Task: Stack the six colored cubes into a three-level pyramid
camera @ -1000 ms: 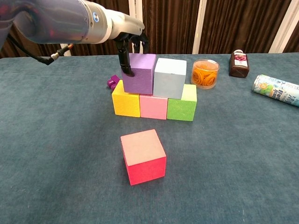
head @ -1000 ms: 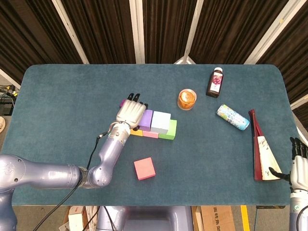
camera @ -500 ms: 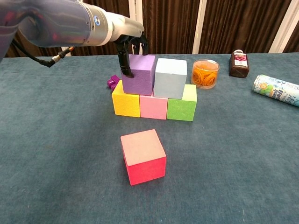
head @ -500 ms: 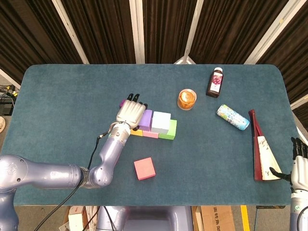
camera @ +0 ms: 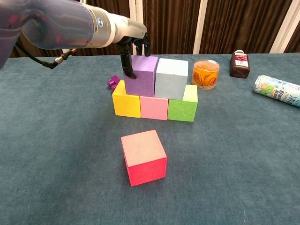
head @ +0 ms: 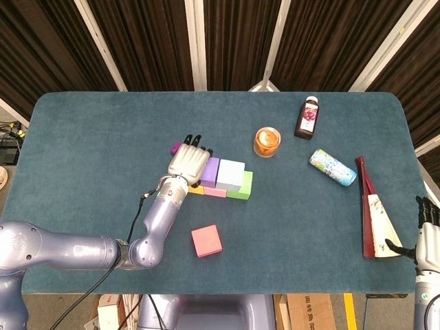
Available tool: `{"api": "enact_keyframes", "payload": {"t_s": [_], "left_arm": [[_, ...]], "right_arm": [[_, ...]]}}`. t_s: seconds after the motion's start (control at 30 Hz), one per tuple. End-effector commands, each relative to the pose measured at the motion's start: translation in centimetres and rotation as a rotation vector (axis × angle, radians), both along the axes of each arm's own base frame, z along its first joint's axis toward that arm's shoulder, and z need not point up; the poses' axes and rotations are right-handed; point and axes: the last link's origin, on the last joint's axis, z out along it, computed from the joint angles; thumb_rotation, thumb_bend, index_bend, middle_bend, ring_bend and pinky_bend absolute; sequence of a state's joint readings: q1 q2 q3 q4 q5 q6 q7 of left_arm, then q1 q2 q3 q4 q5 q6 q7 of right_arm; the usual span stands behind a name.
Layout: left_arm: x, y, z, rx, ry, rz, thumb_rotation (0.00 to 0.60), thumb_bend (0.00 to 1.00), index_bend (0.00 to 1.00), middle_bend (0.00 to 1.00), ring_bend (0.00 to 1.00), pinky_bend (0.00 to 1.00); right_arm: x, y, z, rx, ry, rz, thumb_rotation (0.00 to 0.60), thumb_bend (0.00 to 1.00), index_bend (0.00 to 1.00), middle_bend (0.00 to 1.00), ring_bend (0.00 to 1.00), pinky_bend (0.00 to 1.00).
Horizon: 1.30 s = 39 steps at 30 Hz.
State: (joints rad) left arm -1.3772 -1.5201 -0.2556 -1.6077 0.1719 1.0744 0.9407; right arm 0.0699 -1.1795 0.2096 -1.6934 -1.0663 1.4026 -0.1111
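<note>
Nearest the front edge of the table (camera: 56,178) sits the red cube (camera: 143,157), on its own, well apart from the stack. Behind it is the bottom row — yellow cube (camera: 126,100), pink cube (camera: 154,107) and green cube (camera: 183,105), side by side and touching. On top of those, the purple cube (camera: 140,75) and the light blue cube (camera: 170,78) sit next to each other.

The left hand (head: 188,162) is on the purple cube, thumb (camera: 126,63) down over its front face and the rest over the top; whether it's really gripping or just resting there, can't tell. Just behind the yellow cube there's a small purple thing (camera: 113,82).

Further back: an orange jar (camera: 206,73), a dark bottle (camera: 239,63) and a can lying on its side (camera: 276,89). The right hand (head: 427,237) hangs off the table's right edge by a folded fan (head: 375,220) — fingers straight, holding nothing.
</note>
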Motion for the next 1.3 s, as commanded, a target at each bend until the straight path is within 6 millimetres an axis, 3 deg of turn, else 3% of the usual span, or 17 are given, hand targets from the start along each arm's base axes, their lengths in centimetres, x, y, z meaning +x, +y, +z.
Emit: {"api": "enact_keyframes", "payload": {"t_s": [0.03,1.3], "left_arm": [[-0.01,-0.02,-0.03,0.001,0.002,0.003,0.600,0.37,0.28,0.29,0.00,0.00],[-0.09,-0.36,0.09,0.020,0.047,0.020,0.600,0.35,0.25,0.25,0.00,0.00]], "right_arm": [[-0.01,-0.01,0.03,-0.002,0.000,-0.001,0.600,0.10,0.04,0.07,0.00,0.00],[-0.06,-0.08,-0.11,0.000,-0.003,-0.011,0.600,0.10,0.04,0.07,0.00,0.00]]}}
